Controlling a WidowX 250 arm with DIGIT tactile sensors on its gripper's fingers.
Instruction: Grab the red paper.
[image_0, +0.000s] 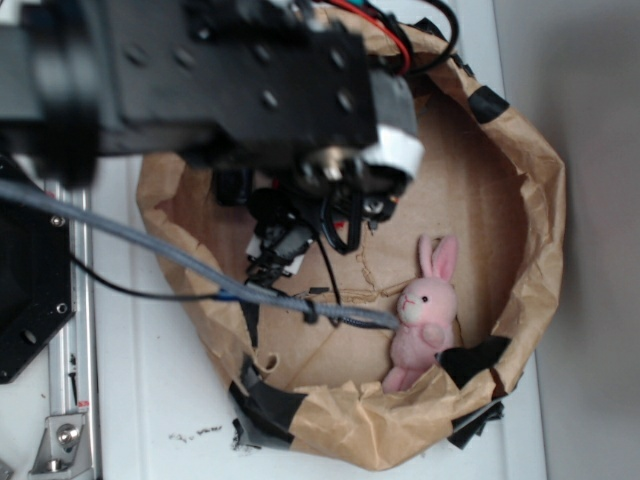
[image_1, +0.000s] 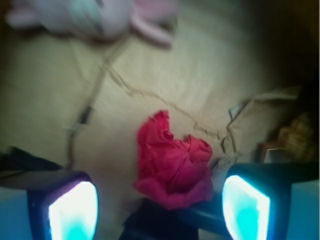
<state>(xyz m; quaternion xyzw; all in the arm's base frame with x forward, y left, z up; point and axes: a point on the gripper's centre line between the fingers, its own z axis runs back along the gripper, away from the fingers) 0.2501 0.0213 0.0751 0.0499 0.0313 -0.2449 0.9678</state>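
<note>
Exterior: white desk (image_0: 160, 400), a crumpled brown paper nest (image_0: 530, 250) patched with black tape, pink rabbit (image_0: 425, 310) lying inside it, black arm (image_0: 200, 80) overhead. No readable writing.
Wrist: blurry; red paper (image_1: 172, 167) lies on brown paper floor between the spread fingers (image_1: 72, 210) of the tool (image_1: 159, 209), which is open, gripping nothing.
</note>
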